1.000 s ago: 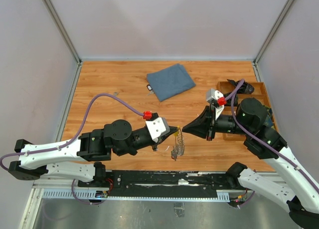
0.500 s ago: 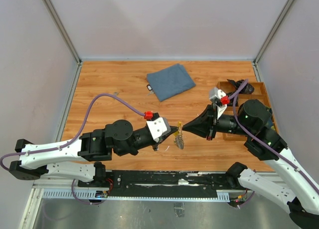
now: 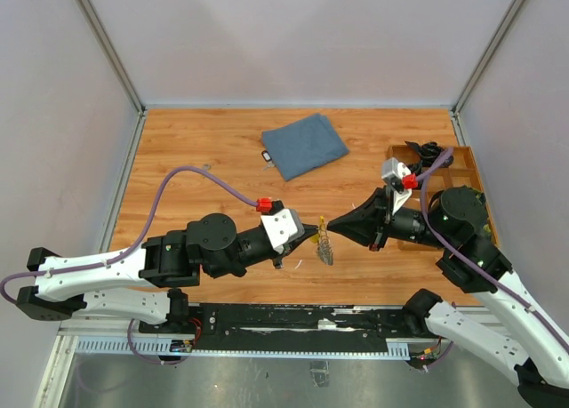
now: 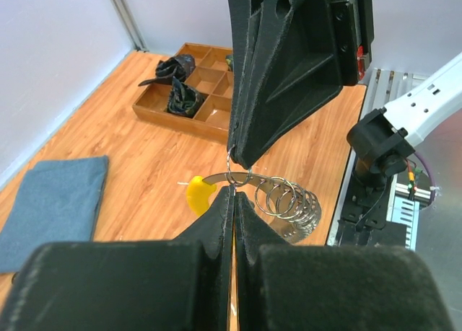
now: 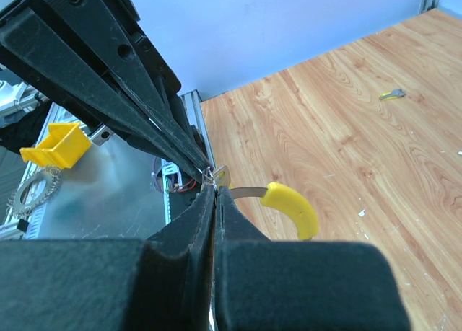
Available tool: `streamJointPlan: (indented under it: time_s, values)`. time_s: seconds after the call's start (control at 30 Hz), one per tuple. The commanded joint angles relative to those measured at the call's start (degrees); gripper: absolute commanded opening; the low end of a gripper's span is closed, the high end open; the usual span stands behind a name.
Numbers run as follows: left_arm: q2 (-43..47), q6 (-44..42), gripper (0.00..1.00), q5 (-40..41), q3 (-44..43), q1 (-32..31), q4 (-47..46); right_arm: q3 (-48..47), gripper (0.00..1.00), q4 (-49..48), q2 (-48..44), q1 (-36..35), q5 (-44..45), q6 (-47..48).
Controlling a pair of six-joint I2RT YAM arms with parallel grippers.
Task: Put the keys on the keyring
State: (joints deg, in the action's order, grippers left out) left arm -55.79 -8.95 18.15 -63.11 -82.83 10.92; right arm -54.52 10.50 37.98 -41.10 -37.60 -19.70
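Observation:
My left gripper (image 3: 316, 228) and right gripper (image 3: 328, 224) meet tip to tip above the table's front middle, both shut. The keyring (image 3: 324, 247) hangs between them, a curved grey metal band with a yellow end (image 4: 198, 193) and several small rings (image 4: 289, 201) strung on it. In the left wrist view my fingers (image 4: 224, 223) pinch a small ring (image 4: 239, 176) on the band. In the right wrist view my fingers (image 5: 202, 215) close at a small silver key (image 5: 221, 174) on that ring, beside the yellow end (image 5: 292, 207). Another key (image 5: 392, 94) lies loose on the table.
A folded blue cloth (image 3: 304, 145) lies at the back middle with a small key (image 3: 267, 156) by its left corner. A wooden compartment tray (image 3: 466, 166) holding dark items stands at the right edge, also in the left wrist view (image 4: 162, 113). The metal rail (image 3: 267, 319) runs along the front.
The hanging keyring has risen slightly and shifted right, hanging more tightly bunched. The right arm's wrist has drawn back to the right. Both grippers stay shut at the same meeting point.

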Motion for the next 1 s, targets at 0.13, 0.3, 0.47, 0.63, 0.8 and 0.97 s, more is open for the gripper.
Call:
streamJointPlan:
  time_s: [0.13,0.3,0.47,0.63,0.8,0.97]
  values:
    - [0.7,0.6,0.03,-0.6,-0.8,-0.8,-3.5,4.6,0.01,-12.0,-4.1,0.6,5.1,-4.9]
    - [0.4,0.9,0.07,-0.6,-0.6,-0.8,-3.9,5.6,0.01,-15.6,-4.7,0.7,5.6,-6.0]
    - [0.4,1.2,0.13,-0.9,-0.4,-0.8,-4.5,6.0,0.01,-18.2,-4.6,0.6,5.2,-6.6]
    - [0.6,1.7,0.20,-1.3,0.2,-0.8,-5.5,6.6,0.01,-19.6,-4.7,0.6,4.5,-6.7]
    - [2.4,2.7,0.22,-1.7,1.8,-0.9,-8.2,7.2,0.01,-20.5,-5.6,0.7,3.1,-4.5]
    - [5.7,3.8,0.23,-1.4,4.0,-0.9,-12.7,7.5,0.01,-20.4,-7.0,0.6,1.3,0.2]
